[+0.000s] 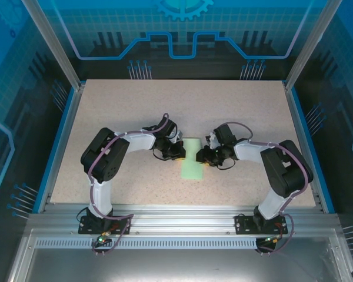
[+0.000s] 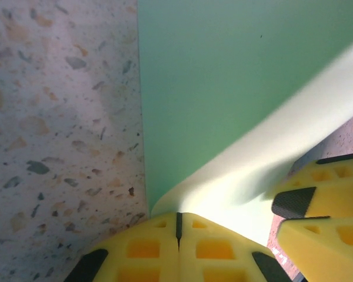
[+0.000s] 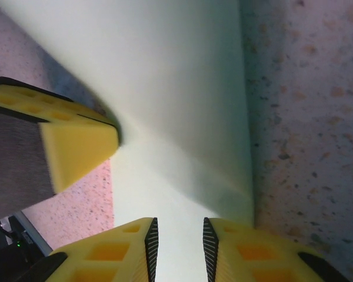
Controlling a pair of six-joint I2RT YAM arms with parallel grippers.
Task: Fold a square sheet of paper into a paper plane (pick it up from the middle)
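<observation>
The square sheet of paper (image 1: 192, 164) lies pale mint-green on the table's middle, between both grippers. My left gripper (image 1: 180, 151) is at its left edge. In the left wrist view the left gripper (image 2: 178, 222) is shut on that edge, and a pale flap (image 2: 265, 147) curls up from the jaws over the flat green part (image 2: 235, 64). My right gripper (image 1: 205, 156) sits at the sheet's right side. In the right wrist view the right gripper (image 3: 176, 244) stands open, its pads (image 3: 151, 247) straddling the raised sheet (image 3: 165, 88). No paper plane shape shows.
The speckled tabletop (image 1: 135, 111) stretches around the sheet, bounded by blue rails and a metal frame (image 1: 176, 214) at the near edge. The right gripper's yellow fingers (image 2: 320, 205) crowd the left wrist view; the left gripper's yellow finger (image 3: 70, 147) sits close in the right wrist view.
</observation>
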